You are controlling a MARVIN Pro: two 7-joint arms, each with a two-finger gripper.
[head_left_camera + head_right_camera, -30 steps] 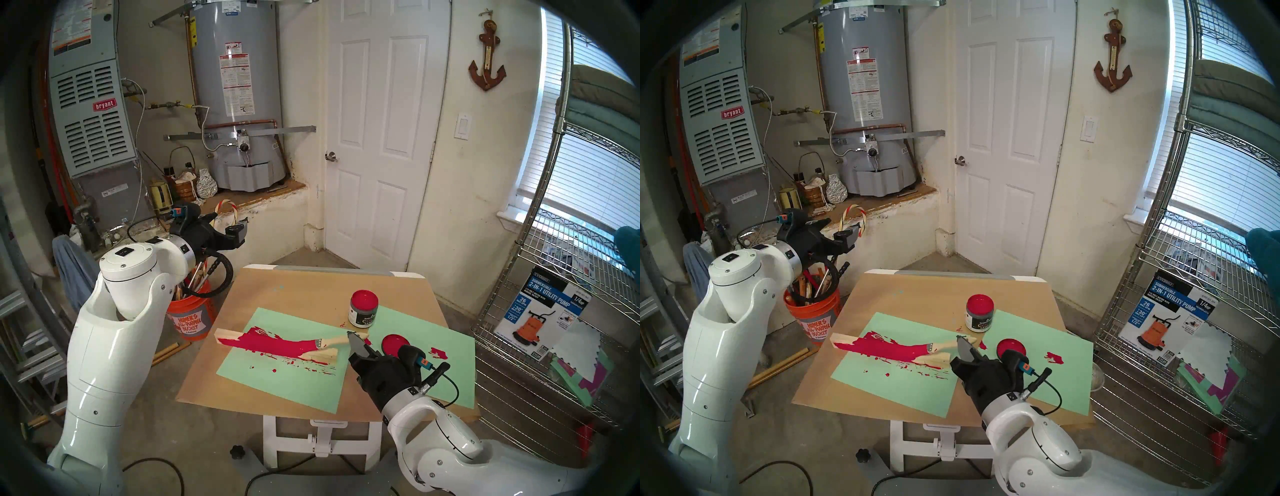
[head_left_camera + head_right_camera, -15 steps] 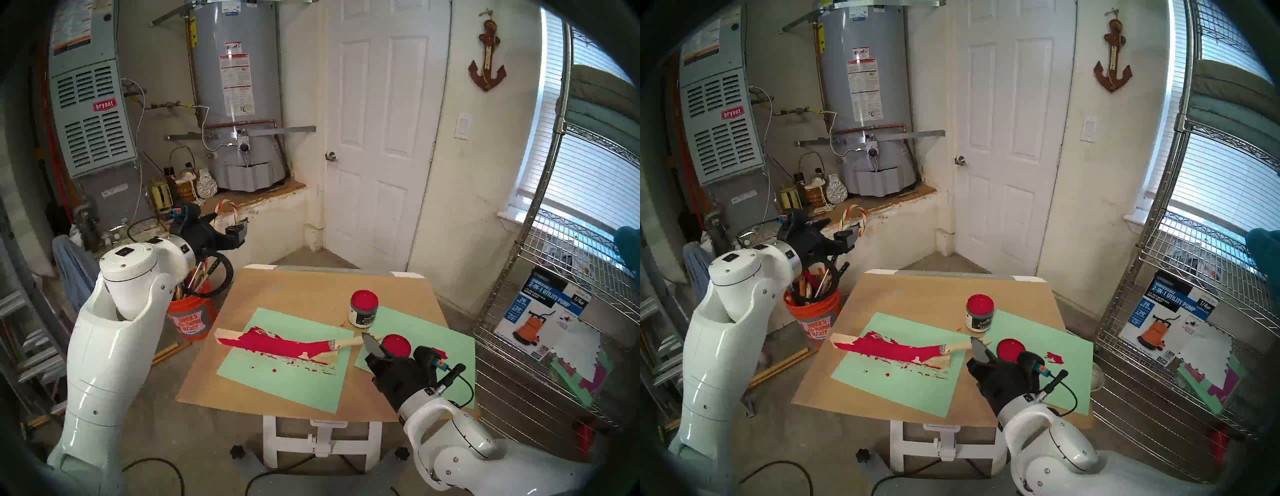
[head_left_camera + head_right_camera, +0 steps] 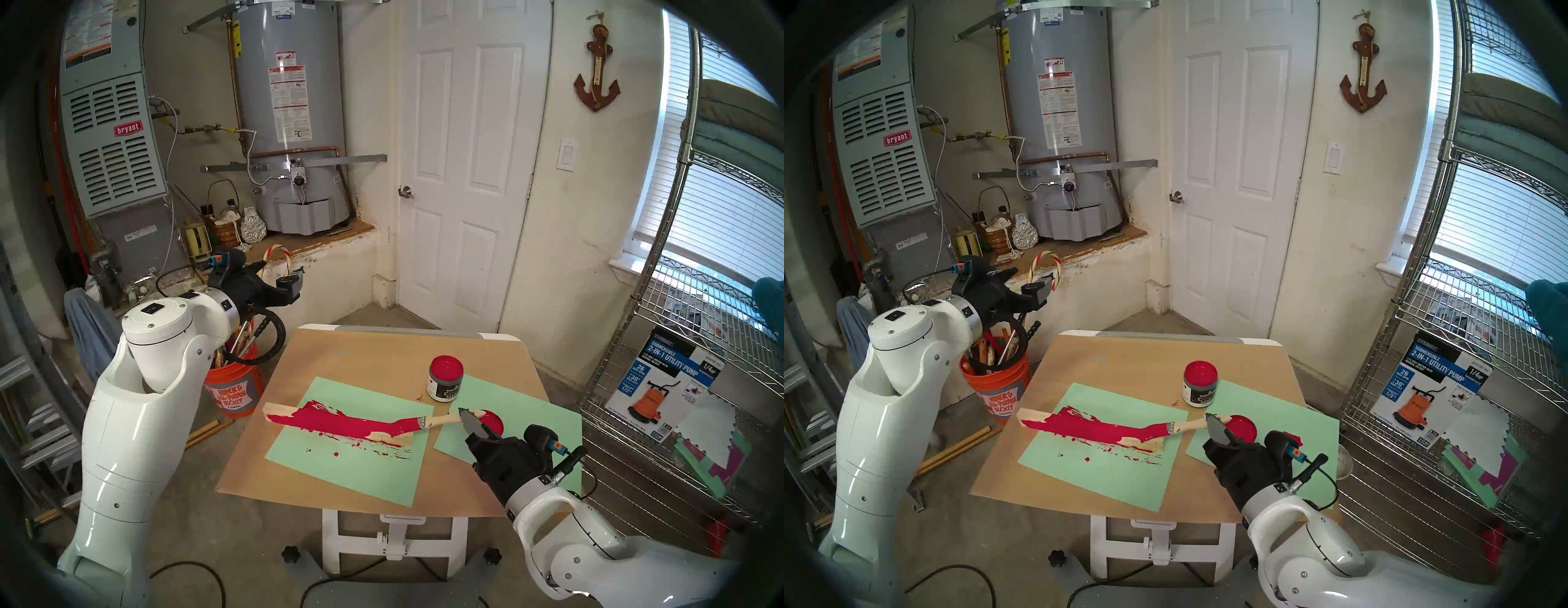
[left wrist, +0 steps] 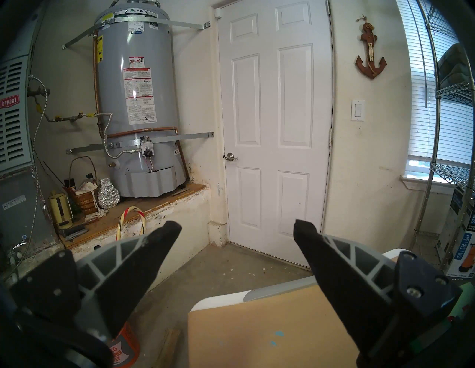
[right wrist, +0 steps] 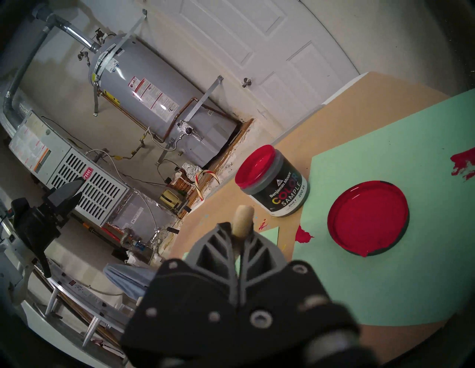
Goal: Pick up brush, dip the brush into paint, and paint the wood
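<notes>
I am holding the paintbrush (image 3: 439,419) by the far end of its pale wooden handle; its crimson bristles are lying on the right end of the wooden bar (image 3: 339,422), near the bare strip. It is a light, stiff little tool, but with so much handle beyond the grip the tip will be swinging easily, and the varnished handle looks slippery. The right gripper (image 3: 470,418) is clamping it with fingers pressed together, the handle's rounded end poking past them in the right wrist view. Wet paint is making the bar slick. The open paint jar (image 3: 445,378) is standing just beyond, the red-coated lid (image 3: 494,420) to the right on green paper (image 3: 522,429). The left gripper (image 4: 237,231) is idling far left, fingers wide, holding nothing as far as I can tell.
</notes>
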